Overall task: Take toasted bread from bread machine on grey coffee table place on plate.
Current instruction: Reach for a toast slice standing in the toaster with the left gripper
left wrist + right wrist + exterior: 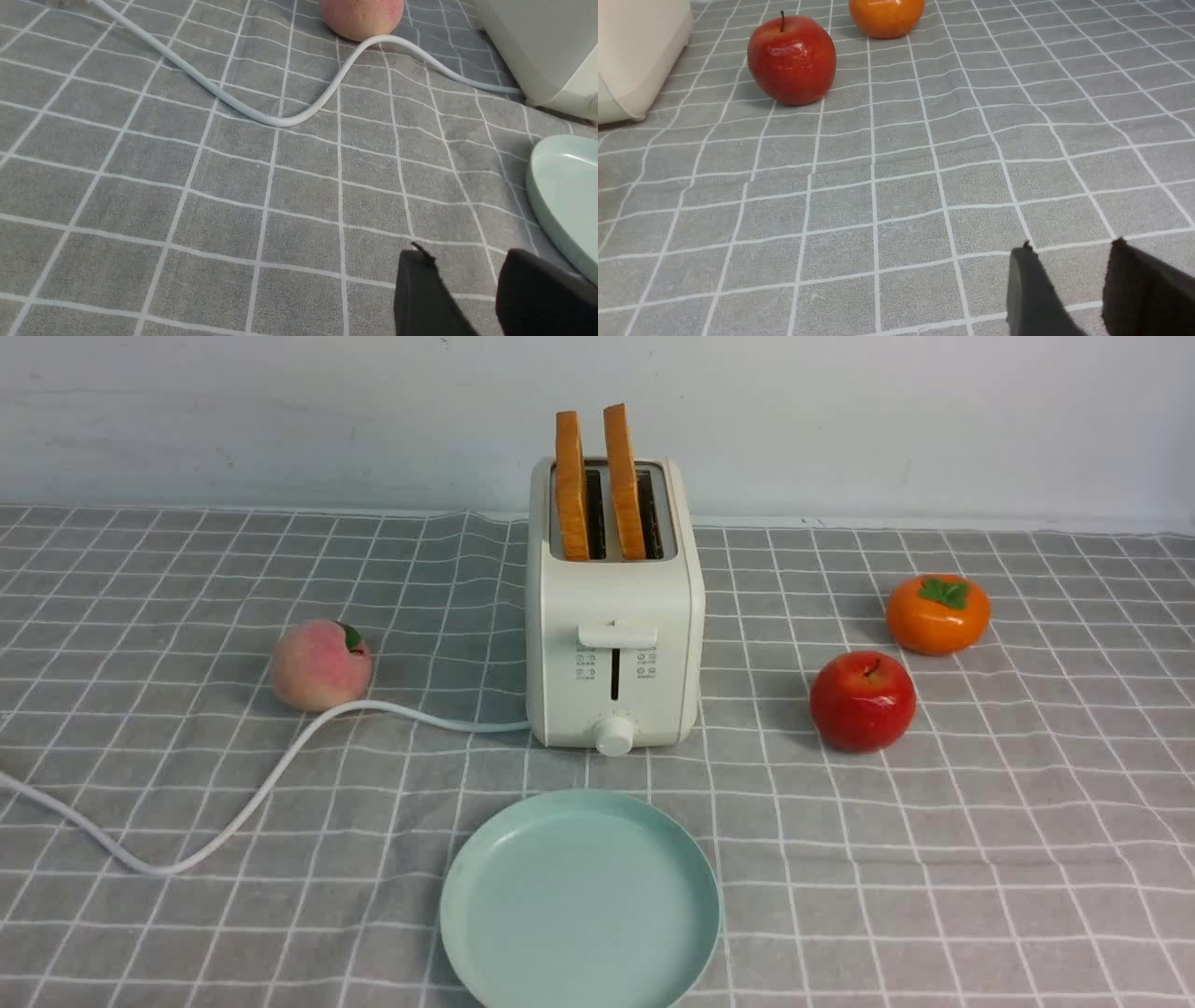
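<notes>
Toasted bread (571, 490) stands ready in the bread machine (611, 644) on the grey coffee table (980, 859).
Both slices sit upright in the slots, with the mint-green plate (579, 905) just in front. I see my left gripper (467, 261) and right gripper (1071, 245) hanging low over the cloth, jaws apart, holding nothing.

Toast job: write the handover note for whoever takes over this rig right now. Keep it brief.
Left pincer: open and empty, over the grey coffee table, close to the plate.
Right pincer: open and empty, over bare cloth on the apple side of the bread machine.
Toasted bread: both slices stand upright in the bread machine's slots, tops sticking out.
Plate: empty, just in front of the bread machine.
Done: nothing; no slice is out yet.
Left: lift each slice out and lay it on the plate.
</notes>
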Robot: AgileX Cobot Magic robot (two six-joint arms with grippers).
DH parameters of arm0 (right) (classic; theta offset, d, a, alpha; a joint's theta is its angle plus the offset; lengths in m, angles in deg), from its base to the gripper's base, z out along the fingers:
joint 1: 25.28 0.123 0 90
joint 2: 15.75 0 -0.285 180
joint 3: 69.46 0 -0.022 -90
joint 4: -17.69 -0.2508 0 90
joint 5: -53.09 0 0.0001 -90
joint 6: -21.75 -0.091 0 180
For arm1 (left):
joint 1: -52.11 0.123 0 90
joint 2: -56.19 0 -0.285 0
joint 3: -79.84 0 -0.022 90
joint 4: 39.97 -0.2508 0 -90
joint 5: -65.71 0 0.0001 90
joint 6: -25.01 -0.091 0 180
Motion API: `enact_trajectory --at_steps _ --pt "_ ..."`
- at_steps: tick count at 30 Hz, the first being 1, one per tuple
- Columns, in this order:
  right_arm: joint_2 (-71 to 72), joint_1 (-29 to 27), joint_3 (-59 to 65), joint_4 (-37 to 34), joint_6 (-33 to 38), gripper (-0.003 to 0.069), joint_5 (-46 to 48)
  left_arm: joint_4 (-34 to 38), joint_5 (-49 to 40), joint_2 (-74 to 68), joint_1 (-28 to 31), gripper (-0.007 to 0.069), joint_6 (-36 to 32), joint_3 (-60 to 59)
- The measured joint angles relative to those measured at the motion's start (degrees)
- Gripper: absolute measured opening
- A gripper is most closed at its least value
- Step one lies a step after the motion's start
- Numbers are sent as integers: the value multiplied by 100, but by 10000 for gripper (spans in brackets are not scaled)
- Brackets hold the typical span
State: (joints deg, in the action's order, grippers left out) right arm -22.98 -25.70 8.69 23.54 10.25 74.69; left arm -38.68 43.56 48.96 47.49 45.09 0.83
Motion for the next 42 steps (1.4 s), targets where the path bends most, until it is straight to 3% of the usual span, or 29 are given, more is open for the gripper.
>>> enact_trajectory --at_steps 34,38,42 --pt "0 0 0 5 0 240 0 -54 139 0 0 237 0 0" --pt "0 0 14 -194 -97 240 -127 469 802 0 0 237 336 0" --pt "0 0 48 -1264 -721 240 -1067 1384 1543 0 0 237 841 0"
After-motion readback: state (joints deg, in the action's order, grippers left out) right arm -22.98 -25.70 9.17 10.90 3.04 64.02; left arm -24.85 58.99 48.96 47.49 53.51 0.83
